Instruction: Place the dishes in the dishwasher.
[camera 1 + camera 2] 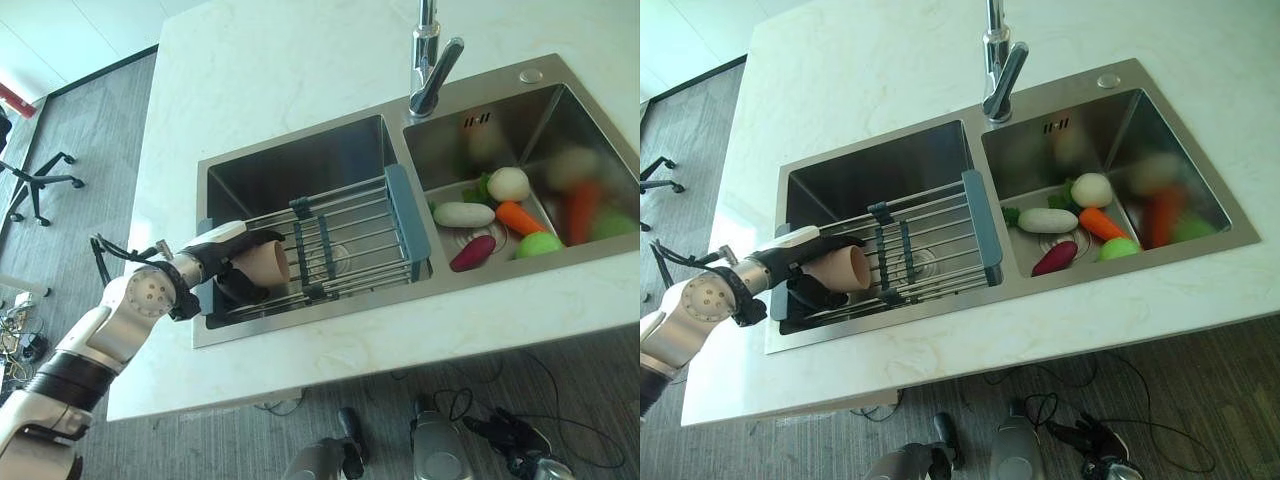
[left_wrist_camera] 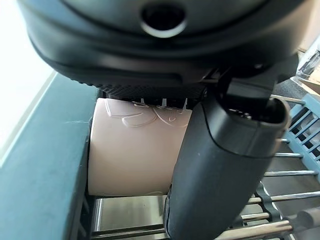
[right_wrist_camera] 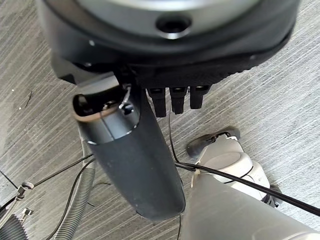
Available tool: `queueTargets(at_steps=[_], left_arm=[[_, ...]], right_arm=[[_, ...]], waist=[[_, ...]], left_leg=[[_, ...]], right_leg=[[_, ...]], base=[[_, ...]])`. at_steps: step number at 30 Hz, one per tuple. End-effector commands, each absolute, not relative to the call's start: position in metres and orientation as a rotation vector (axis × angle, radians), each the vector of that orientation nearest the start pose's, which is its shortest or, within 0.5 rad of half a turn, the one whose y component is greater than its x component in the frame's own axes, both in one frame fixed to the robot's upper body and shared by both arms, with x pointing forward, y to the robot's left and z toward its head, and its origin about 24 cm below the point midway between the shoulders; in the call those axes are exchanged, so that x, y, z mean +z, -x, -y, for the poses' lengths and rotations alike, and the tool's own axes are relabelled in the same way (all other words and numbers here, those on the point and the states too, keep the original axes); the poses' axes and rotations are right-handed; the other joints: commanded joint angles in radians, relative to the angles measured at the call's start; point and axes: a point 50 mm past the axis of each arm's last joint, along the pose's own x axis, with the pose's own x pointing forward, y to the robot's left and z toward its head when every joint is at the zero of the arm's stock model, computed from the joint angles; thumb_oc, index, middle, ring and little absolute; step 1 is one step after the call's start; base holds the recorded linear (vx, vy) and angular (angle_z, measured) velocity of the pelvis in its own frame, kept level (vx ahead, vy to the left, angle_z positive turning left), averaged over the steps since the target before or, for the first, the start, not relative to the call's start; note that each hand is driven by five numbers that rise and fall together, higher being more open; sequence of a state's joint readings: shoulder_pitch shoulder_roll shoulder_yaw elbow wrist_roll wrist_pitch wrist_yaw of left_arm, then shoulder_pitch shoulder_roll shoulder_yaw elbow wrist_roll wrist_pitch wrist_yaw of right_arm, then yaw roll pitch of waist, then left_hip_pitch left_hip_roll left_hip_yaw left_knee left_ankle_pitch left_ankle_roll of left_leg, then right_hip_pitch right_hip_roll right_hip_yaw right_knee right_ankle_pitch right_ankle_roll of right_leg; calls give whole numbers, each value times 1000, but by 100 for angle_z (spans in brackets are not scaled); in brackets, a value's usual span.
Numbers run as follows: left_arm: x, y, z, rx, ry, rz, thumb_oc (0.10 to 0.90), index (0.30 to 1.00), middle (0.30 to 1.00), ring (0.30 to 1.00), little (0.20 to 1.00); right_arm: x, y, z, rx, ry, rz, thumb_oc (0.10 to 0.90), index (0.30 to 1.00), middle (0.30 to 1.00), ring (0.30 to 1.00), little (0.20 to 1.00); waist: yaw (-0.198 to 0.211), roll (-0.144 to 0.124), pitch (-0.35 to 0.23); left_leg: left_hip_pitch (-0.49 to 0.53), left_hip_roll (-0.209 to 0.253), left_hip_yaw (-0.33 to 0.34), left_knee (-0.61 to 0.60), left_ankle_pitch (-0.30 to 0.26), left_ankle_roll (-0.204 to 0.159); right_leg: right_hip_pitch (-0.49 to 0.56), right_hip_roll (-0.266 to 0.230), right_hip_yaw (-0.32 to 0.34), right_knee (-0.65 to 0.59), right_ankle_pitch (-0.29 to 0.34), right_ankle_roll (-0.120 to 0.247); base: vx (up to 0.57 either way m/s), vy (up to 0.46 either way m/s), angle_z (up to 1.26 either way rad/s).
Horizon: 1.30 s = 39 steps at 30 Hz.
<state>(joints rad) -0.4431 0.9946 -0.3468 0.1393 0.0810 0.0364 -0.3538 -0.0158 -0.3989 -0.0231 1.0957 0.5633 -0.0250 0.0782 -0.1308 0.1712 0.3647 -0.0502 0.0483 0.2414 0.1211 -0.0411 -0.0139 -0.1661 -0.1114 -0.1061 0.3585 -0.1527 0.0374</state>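
A pale marble-like counter (image 1: 300, 60) fills the upper half of the head views, with grey wood-grain floor along the left edge and bottom. Set into it is a brushed steel double sink (image 1: 300, 165) under a chrome tap (image 1: 432, 70).

A wire drying rack (image 1: 345, 240) with blue-grey end bars spans the left basin at frame centre. The right basin, at centre right, holds smooth toy vegetables (image 1: 500, 215): white, orange, purple and green.

The step in hand looks like the picking up of a dish: the left hand (image 1: 215, 262), at lower left of the left eye view, has its fingers and thumb spread round a beige cup (image 1: 262, 264), which lies on its side at the rack's left end. In the left wrist view the cup (image 2: 135, 150) is matte, cylindrical, with a faint embossed line pattern, and sits close beside the blue end bar above the steel rods; whether it rests on them cannot be told.

The next move probably calls for closing the fingers on the cup to grip it.

The right hand (image 3: 135, 165) hangs over the floor, thumb straight and fingers relaxed, holding nothing.
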Motion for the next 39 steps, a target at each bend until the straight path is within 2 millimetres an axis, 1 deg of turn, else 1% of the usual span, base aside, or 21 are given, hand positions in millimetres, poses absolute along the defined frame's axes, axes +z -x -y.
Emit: queueTargets(at_steps=[1,7,10,14,15,16,21,22,23,28,33,37,38,39], left_arm=[[187,-312,-279,-242,-1110,-12,800,900,900,900,900],[184,-307,-292,-215,-1108,-52,800,900,900,900,900],[183,-307,-294,-211,-1121,-66,800,900,900,900,900],[180,-306,-306,-180,-1218,-167,800,900,900,900,900],[180,-306,-306,-180,-1218,-167,800,900,900,900,900],[174,-305,-318,-168,-1254,-252,800,900,900,900,900],[171,-306,-322,-179,-1314,-275,800,900,900,900,900],[172,-306,-323,-179,-1372,-279,409,314,314,314,314],[172,-305,-324,-179,-1396,-281,400,300,300,300,300],[177,-306,-327,-205,-1523,-322,400,300,300,300,300],[185,-308,-328,-175,-1619,-337,400,300,300,300,300],[195,-310,-323,-151,-1654,-226,400,300,300,300,300],[201,-311,-319,-139,-1677,-165,400,300,300,300,300],[207,-312,-312,-124,-1691,-62,400,300,300,300,300]], right_arm=[[-126,-118,302,-493,-237,-909,800,900,900,900,900],[-123,-124,303,-484,-243,-894,800,900,900,900,900],[-123,-126,302,-485,-244,-892,800,900,900,900,900],[-122,-126,305,-490,-243,-891,800,900,900,900,900],[-122,-126,305,-490,-243,-891,800,900,900,900,900],[-121,-127,307,-492,-244,-888,800,900,900,900,900],[-119,-130,307,-485,-245,-878,800,900,900,900,900],[-119,-131,308,-484,-245,-875,800,900,900,900,900],[-119,-131,308,-484,-245,-874,800,900,900,900,900],[-117,-133,309,-484,-245,-873,800,900,900,900,900],[-117,-133,310,-483,-246,-868,800,900,900,900,900],[-116,-135,308,-482,-247,-865,800,900,900,900,900],[-117,-135,308,-481,-248,-866,800,900,900,900,900],[-118,-135,306,-481,-250,-868,800,900,900,900,900]], waist=[[21,-27,-44],[35,-24,-39],[36,-24,-39],[38,-24,-36],[38,-24,-36],[36,-24,-32],[32,-27,-28],[31,-27,-26],[30,-28,-26],[27,-28,-24],[23,-28,-21],[24,-30,-24],[25,-31,-26],[27,-32,-30]], left_leg=[[-56,-11,-41,179,-175,23],[-62,-11,-46,179,-169,20],[-64,-11,-46,179,-169,20],[-66,-10,-49,179,-166,19],[-66,-10,-49,179,-166,18],[-69,-11,-49,179,-164,19],[-71,-9,-47,179,-163,18],[-71,-9,-47,179,-162,18],[-71,-9,-46,179,-162,18],[-72,-8,-46,179,-163,18],[-75,-8,-45,179,-163,18],[-73,-8,-45,179,-162,17],[-73,-7,-46,179,-162,17],[-71,-6,-44,179,-163,16]], right_leg=[[29,-41,-50,-59,-18,75],[31,-44,-63,-59,-20,74],[30,-44,-65,-59,-20,73],[28,-42,-67,-59,-19,73],[28,-42,-67,-59,-20,73],[25,-40,-66,-59,-18,73],[21,-37,-64,-59,-16,71],[21,-37,-64,-59,-16,71],[20,-37,-63,-59,-16,72],[18,-34,-60,-59,-15,71],[15,-32,-59,-59,-14,71],[17,-31,-61,-59,-15,70],[18,-31,-62,-59,-15,69],[21,-30,-64,-59,-17,68]], base=[[-21,-8,9],[-31,-3,3],[0,0,0],[0,0,0],[0,0,0],[0,0,0],[-6,-2,0],[0,0,0],[0,0,0],[0,0,0],[0,0,0],[0,0,0],[0,0,0],[0,0,0]])
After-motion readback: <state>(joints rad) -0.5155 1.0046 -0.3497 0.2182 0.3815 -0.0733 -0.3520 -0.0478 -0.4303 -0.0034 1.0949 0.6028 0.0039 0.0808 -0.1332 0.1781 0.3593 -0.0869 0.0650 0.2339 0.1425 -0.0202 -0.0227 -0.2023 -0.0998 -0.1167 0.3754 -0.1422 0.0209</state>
